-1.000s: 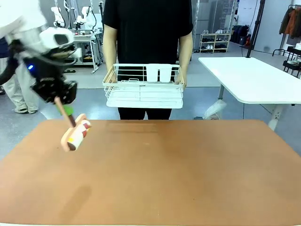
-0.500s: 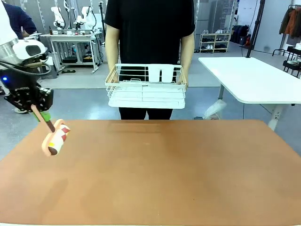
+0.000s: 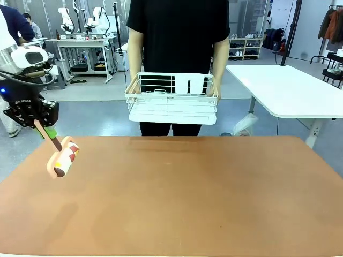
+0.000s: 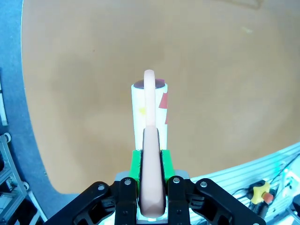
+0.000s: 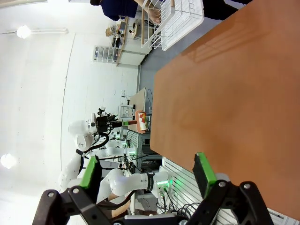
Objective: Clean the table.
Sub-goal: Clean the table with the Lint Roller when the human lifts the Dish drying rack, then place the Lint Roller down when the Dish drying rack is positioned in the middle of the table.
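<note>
Now the left gripper (image 3: pixel 48 131) is squeezed tight on the pink handle of the roller (image 3: pixel 63 156). The roll hangs under it, over the left side of the table (image 3: pixel 187 193); the rest lies to its right. The right gripper (image 5: pixel 146 170) is wide apart, holding nothing

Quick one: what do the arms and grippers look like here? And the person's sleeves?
Left arm: glossy white rounded shell, blue light near the wrist, black cables looped alongside. Left gripper and right gripper: black linkage fingers with visible bolts, green pads. Person: black short-sleeved T-shirt.
</note>
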